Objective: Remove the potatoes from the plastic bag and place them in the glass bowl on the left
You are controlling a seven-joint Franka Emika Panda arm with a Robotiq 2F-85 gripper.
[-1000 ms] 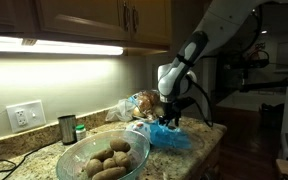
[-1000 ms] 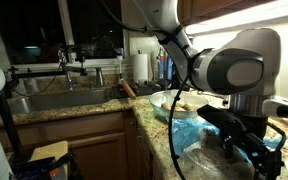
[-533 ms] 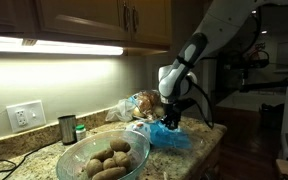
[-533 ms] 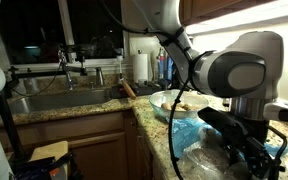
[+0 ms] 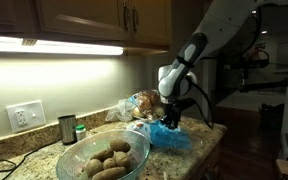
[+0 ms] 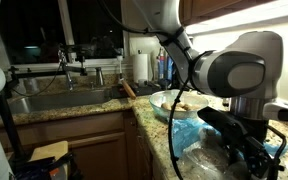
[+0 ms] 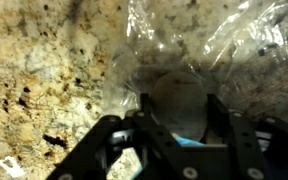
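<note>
the gripper (image 7: pixel 178 112) is clenched on a single potato (image 7: pixel 180 88). in the wrist view its two dark fingers (image 7: pixel 144 118) press against the left and right sides of a rounded, dull grey-brown lump that fills the gap between them. the potato sits in the plastic bag (image 7: pixel 234 40), whose thin wrinkled film glints around and above it, with a sliver of bright blue showing just under the potato. left of the plastic bag lies bare speckled granite countertop (image 7: pixel 44 70). in an exterior view the gripper (image 5: pixel 170 120) reaches straight down into the plastic bag (image 5: pixel 174 140), a crumpled bright-blue heap near the right end of the countertop (image 5: pixel 209 135). just beside it, further along the front edge, stands the glass bowl (image 5: pixel 139 140), wide and clear. it holds several oval light-brown potatoes (image 5: pixel 109 160) with matte skin, piled together on its bottom. behind the plastic bag, toward the wall, is a clear bag of brown lumps (image 5: pixel 139 102). further along the back edge a small dark metal cup (image 5: pixel 67 128) stands upright near a wall outlet (image 5: pixel 24 115). in an exterior view taken from behind the arm, the arm's bulk hides much of the gripper (image 6: pixel 246 152). the plastic bag (image 6: pixel 189 128) spreads under it, and the glass bowl (image 6: pixel 156 100) stands beyond, toward a sink (image 6: pixel 44 100) set in the countertop.
</note>
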